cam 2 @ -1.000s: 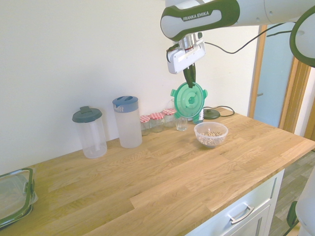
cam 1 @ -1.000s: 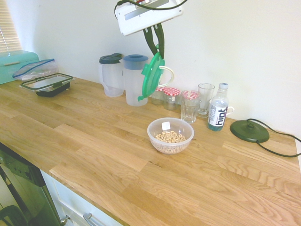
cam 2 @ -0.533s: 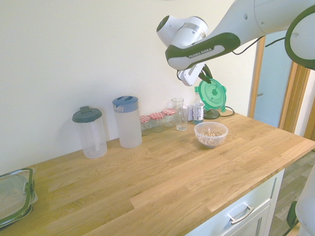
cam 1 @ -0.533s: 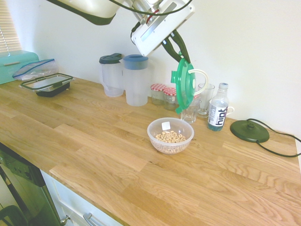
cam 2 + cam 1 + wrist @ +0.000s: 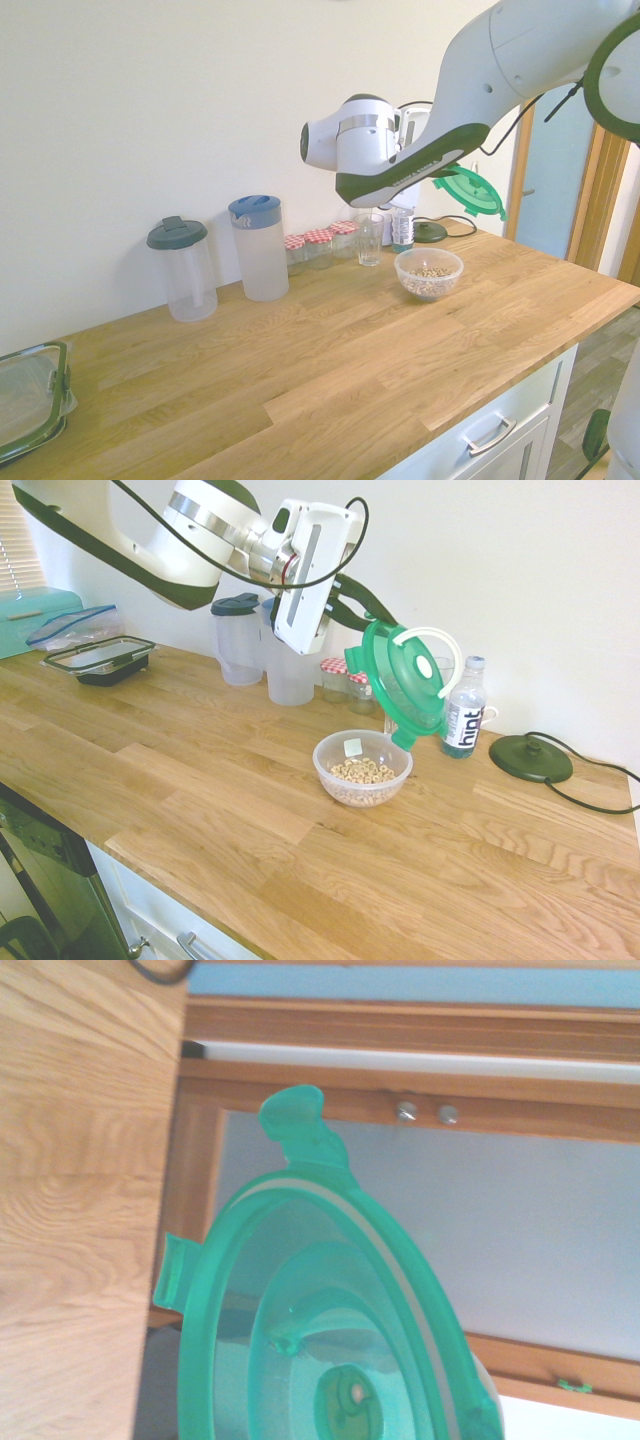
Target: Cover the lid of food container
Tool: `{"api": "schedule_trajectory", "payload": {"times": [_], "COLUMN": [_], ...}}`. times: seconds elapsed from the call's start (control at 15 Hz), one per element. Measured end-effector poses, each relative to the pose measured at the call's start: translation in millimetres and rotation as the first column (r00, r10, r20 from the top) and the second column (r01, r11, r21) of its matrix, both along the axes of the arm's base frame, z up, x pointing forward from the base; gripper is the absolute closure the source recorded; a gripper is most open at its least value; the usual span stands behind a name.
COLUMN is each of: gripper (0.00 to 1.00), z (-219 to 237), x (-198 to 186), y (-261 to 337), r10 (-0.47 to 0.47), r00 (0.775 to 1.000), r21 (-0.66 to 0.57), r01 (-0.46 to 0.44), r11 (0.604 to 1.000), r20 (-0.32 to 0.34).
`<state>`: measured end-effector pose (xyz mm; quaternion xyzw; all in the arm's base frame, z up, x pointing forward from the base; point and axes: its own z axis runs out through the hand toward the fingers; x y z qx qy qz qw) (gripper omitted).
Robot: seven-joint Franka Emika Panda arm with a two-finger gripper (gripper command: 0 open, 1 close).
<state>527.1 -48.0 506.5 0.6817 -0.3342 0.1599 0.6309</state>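
Tilted green lid (image 5: 402,680), cereal-filled clear bowl (image 5: 362,770)

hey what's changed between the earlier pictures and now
The gripper has swung toward the bottle side, carrying the green lid, which has tipped from nearly upright to a slant with its white handle up. Nothing was taken hold of or let go. The bowl of cereal, the jugs and the jars stayed put.

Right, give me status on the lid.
Gripper shut on green lid, edge-held and tilted. Lid above counter, off the cereal bowl. Bowl open; nothing seen blocking its top.
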Motion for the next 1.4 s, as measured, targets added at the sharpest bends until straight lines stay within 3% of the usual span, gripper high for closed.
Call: {"api": "schedule_trajectory", "payload": {"times": [0.33,0.8,1.4], "gripper": [1.00,1.00,1.00], "z": [-54,-100,-110], "x": [24,17,18], "y": [24,50,59], "r10": [0.084,0.091,0.102], "r00": [0.996,0.995,0.993], "r21": [-0.059,-0.113,-0.134], "r01": [-0.083,-0.094,-0.109], "r11": [0.995,0.989,0.985], "r20": [0.002,-0.035,-0.053]}}
